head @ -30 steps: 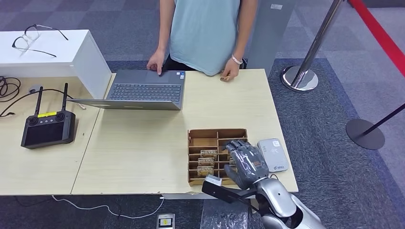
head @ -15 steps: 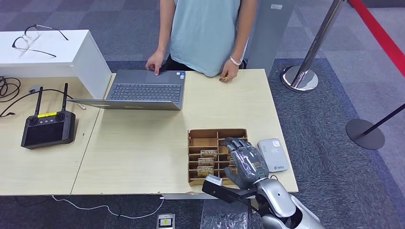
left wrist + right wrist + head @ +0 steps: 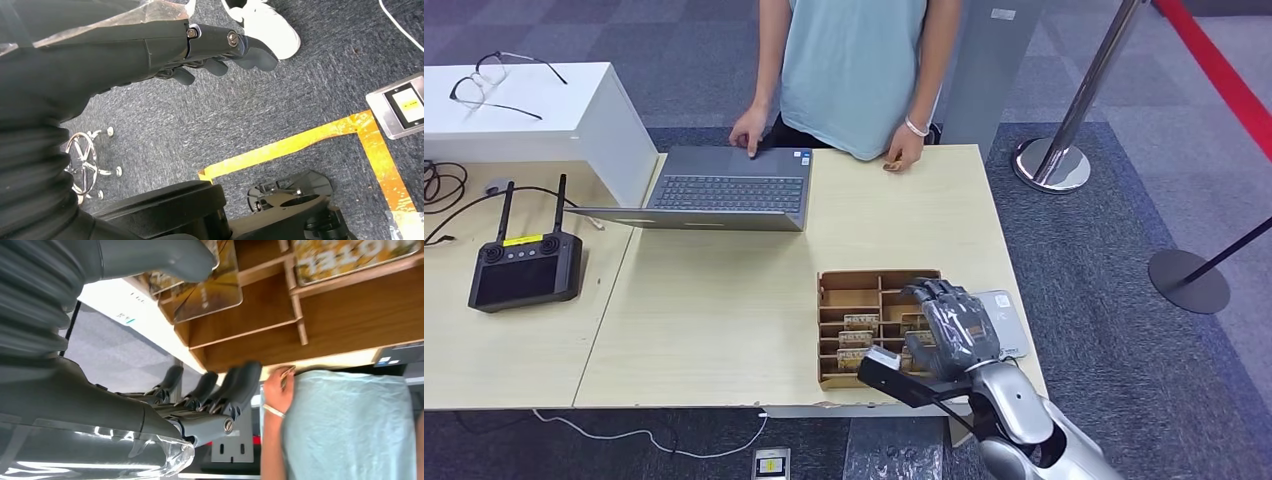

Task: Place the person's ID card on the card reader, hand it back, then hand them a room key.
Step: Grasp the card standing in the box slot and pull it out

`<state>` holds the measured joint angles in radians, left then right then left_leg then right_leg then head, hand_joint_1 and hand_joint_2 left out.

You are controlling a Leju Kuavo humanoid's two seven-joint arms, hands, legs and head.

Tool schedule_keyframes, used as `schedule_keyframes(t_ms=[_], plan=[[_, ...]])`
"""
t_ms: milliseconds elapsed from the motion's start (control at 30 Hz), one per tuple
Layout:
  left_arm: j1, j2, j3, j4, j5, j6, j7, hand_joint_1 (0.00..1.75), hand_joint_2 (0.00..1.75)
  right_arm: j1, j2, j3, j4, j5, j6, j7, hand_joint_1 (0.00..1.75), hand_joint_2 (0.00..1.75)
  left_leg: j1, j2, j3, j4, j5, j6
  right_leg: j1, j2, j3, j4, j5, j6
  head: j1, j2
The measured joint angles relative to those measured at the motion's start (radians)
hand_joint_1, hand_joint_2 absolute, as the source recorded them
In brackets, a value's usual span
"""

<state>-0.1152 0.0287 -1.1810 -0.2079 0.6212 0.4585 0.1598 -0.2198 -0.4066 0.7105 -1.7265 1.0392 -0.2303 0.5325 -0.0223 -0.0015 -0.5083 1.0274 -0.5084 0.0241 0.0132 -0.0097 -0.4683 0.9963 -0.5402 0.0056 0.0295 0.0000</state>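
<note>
Room key cards (image 3: 856,338) upright in the slots of a wooden tray (image 3: 864,282) near the table's (image 3: 724,300) front edge. Right hand (image 3: 954,325) poised over the tray's right side, partly covering the white card reader (image 3: 1012,325) just beside it; fingers (image 3: 235,385) apart, apparently holding nothing, thumb near one card (image 3: 210,295). Left hand (image 3: 220,50) low over the carpet, fingers extended, empty. Small card-like thing, possibly the ID card (image 3: 891,164), in the person's hand (image 3: 904,152) at the far edge.
</note>
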Motion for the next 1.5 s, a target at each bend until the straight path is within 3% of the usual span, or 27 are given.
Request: schedule_keyframes(t_ms=[400, 1500], plan=[[0.001, 0.000, 0.000, 0.000, 0.000, 0.000, 0.000, 0.00, 1.75, 0.000, -0.025, -0.025, 0.000, 0.009, -0.001, 0.012, 0.67, 1.75, 0.000, 0.000, 0.000, 0.000, 0.000, 0.000, 0.000, 0.000, 0.000, 0.000, 0.000, 0.000, 0.000, 0.000], [0.001, 0.001, 0.000, 0.000, 0.000, -0.001, 0.000, 0.00, 1.75, 0.037, -0.043, -0.039, 0.003, 0.010, 0.001, 0.014, 0.75, 1.75, 0.000, 0.000, 0.000, 0.000, 0.000, 0.000, 0.000, 0.000, 0.000, 0.000, 0.000, 0.000, 0.000, 0.000]])
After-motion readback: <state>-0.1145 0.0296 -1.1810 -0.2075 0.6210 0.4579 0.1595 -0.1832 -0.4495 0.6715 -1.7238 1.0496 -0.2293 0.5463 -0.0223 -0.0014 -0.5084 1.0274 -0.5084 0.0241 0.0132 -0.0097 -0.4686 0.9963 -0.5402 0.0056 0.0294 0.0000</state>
